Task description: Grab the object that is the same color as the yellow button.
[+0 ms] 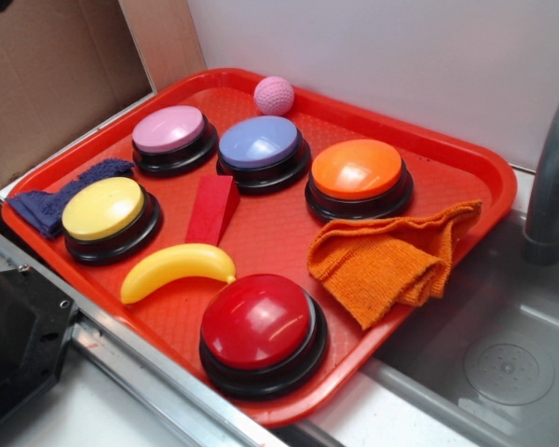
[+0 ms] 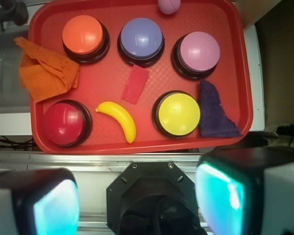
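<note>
We have grasped nothing yet: the tool (image 2: pixel 137 200) hangs wide apart, well above the untouched banana (image 2: pixel 119 119).

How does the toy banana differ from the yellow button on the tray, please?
The banana is long and curved; the yellow button is a round dome. The banana is all yellow; the button sits on a black base. The banana is a deeper yellow. Both lie on the red tray.
</note>
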